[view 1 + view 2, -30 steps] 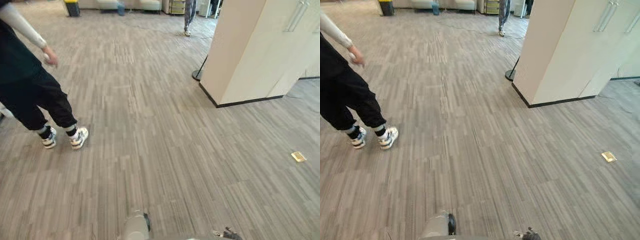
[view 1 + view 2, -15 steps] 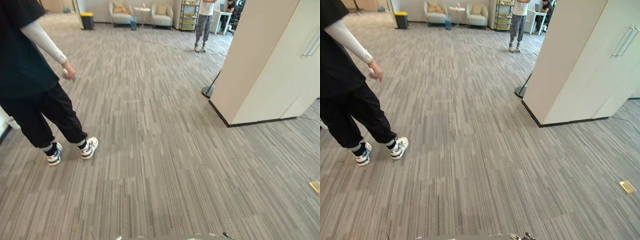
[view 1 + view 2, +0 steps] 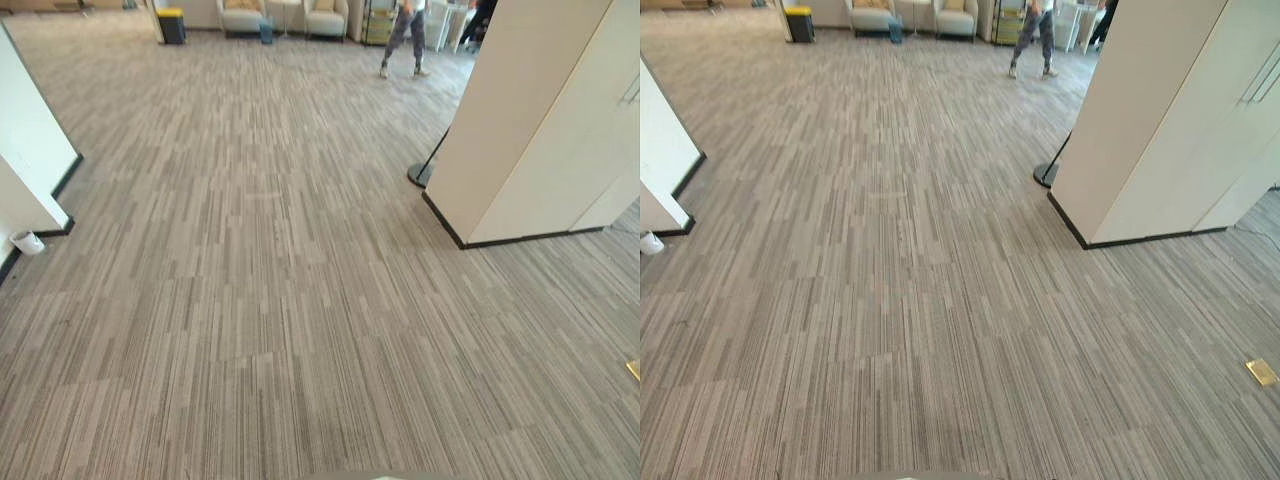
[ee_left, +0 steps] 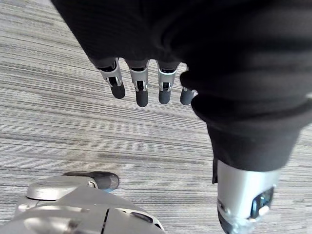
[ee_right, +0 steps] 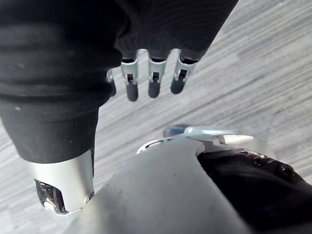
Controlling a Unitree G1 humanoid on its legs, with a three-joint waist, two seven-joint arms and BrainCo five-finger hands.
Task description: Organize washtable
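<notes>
Looking ahead: I am facing a wide stretch of striped grey carpet (image 3: 280, 300), with a white pillar (image 3: 520, 110) rising on the right and a white wall (image 3: 25, 130) corner jutting in on the left.

Step in hand: I am judging this to be the approach. I am crossing the room rather than sorting anything yet.

Washtable: I am not able to tell where it is standing, and nothing ahead of me is looking like a basin or counter.

Left hand (image 4: 142, 90): it is hanging over the carpet with its fingers straight and slightly apart, carrying nothing.

Right hand (image 5: 154, 83): it is hanging the same way, fingers loose and straight, carrying nothing.

Next move: I am expecting to need a turn of the head or body to find the washtable, then a walk that is keeping me well apart from the pillar and from the black stand base (image 3: 424, 176) sitting at its far corner.

Containers: a dark bin (image 3: 171, 24) with a yellow top is standing far off on the left, and a small white cup (image 3: 27, 242) is sitting on the floor just beside the foot of the left wall. I am too far off to tell what either is holding.

Others: a person (image 3: 403, 35) is walking at the far end near some pale armchairs (image 3: 872, 15), and a small brass floor plate (image 3: 1261, 372) is lying in the carpet near right.
</notes>
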